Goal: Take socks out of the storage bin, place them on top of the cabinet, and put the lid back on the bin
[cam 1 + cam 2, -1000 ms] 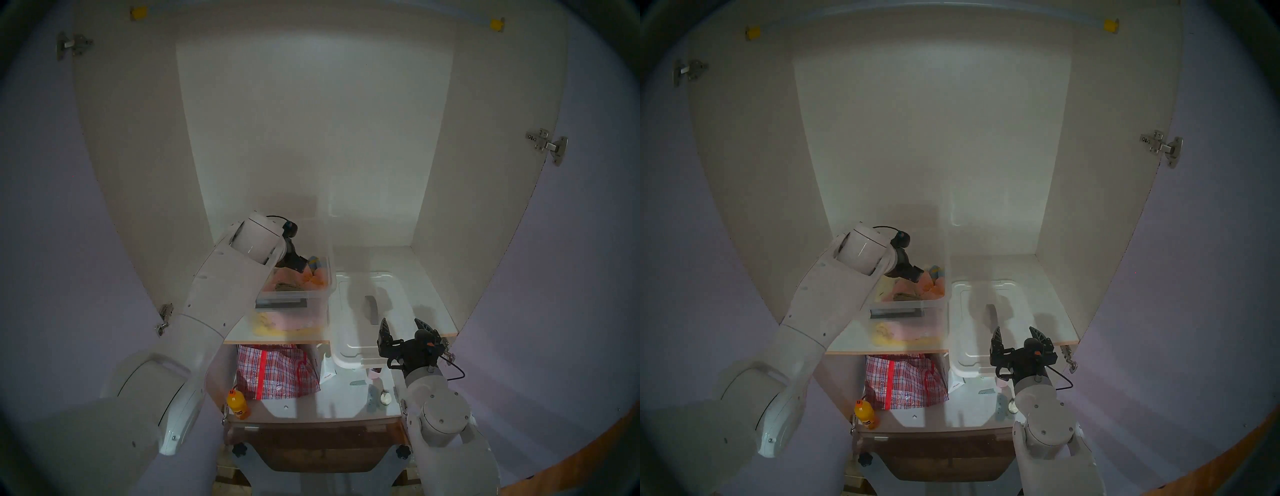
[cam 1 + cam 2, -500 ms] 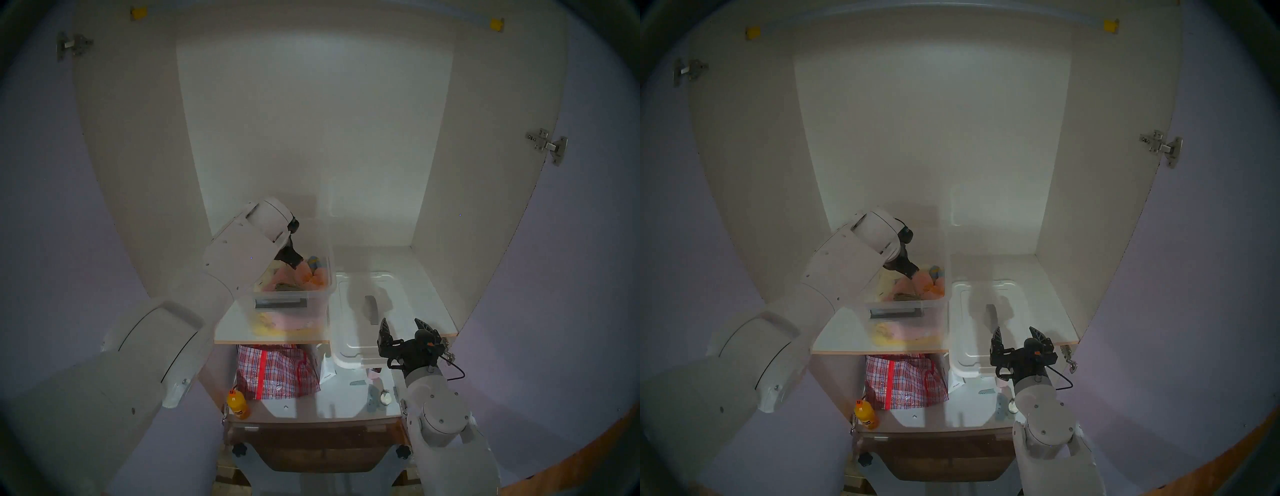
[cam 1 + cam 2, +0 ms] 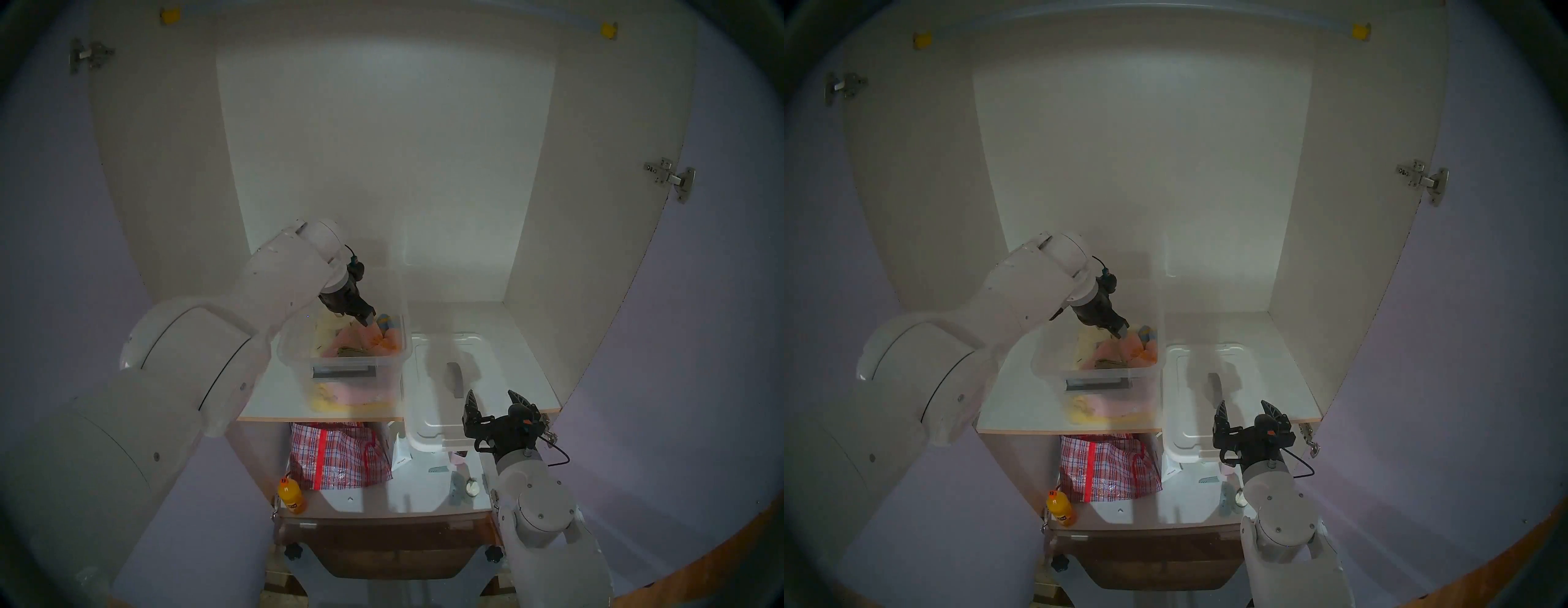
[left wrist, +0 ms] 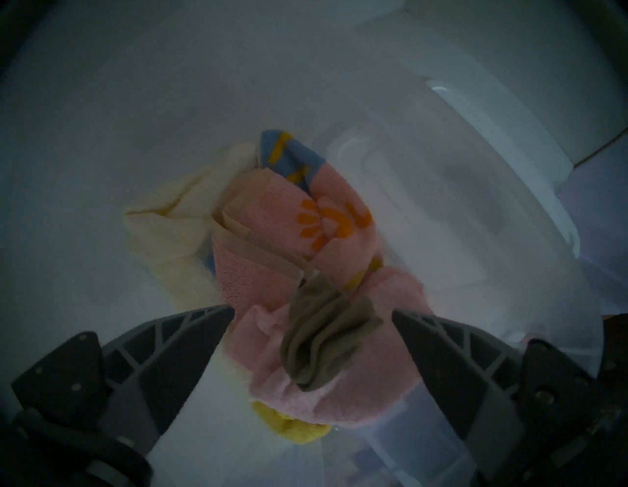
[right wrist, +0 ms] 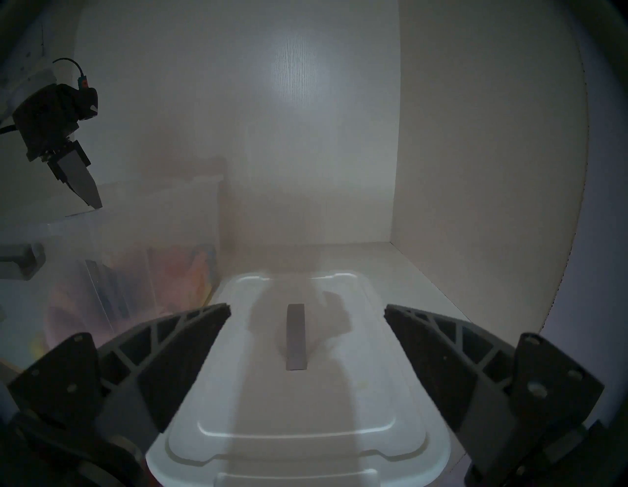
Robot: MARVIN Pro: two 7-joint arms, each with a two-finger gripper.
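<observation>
The clear storage bin (image 3: 344, 362) (image 3: 1103, 372) stands open on the left of the cabinet's white shelf (image 3: 524, 382). Inside, the olive-tan socks (image 3: 348, 351) (image 3: 1109, 363) (image 4: 323, 335) lie on pink cloth near the front wall. My left gripper (image 3: 367, 321) (image 3: 1122, 333) (image 4: 312, 311) hangs open over the bin, tilted down, its fingers either side of the socks in the left wrist view and touching nothing. The white lid (image 3: 441, 407) (image 3: 1191, 409) (image 5: 299, 401) lies flat to the right of the bin. My right gripper (image 3: 491, 395) (image 3: 1243, 404) (image 5: 307, 307) is open above the lid's near end.
Pink, yellow and blue cloths (image 4: 295, 221) fill the bin. On the lower shelf stand a red-checked bag (image 3: 339, 454), an orange bottle (image 3: 291, 496) and small items (image 3: 471, 488). Lilac doors (image 3: 679, 339) stand open on both sides. A dark brown wooden piece (image 3: 382, 547) sits below.
My left arm's elbow swung out to the left and up, and the wrist turned so the gripper points more steeply down into the bin. The right arm has not moved.
</observation>
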